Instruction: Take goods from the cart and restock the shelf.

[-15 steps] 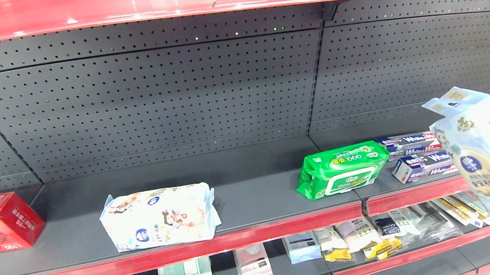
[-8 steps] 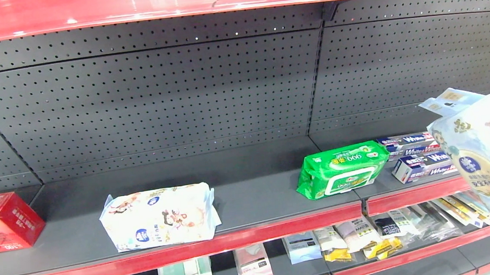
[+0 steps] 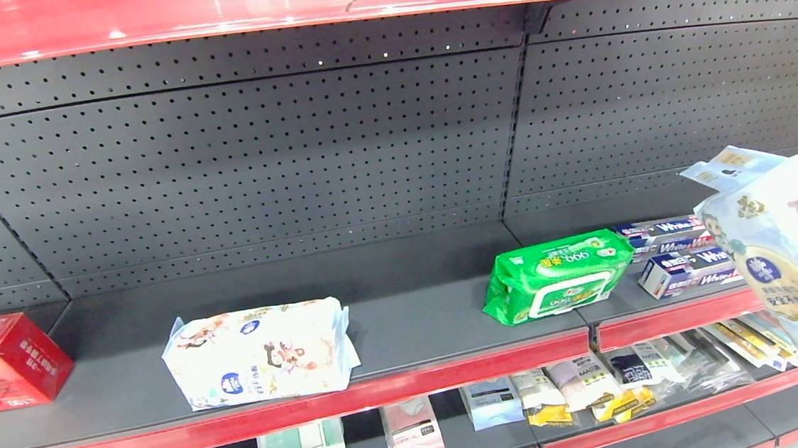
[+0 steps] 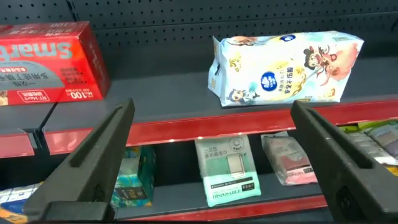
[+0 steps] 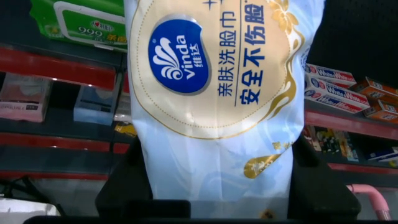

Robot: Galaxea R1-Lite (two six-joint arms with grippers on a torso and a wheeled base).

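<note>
Holding | right tool [image 5: 217,183] clamped on tissue pack [image 3: 793,257], edged left | left tool [image 4: 212,111] open, empty

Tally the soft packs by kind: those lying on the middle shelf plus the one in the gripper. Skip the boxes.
White cartoon-print packs: 2 (shelf pack lying on the shelf; held pack clamped in the jaws of the right gripper)
Green wipes pack: 1
Total: 3
</note>
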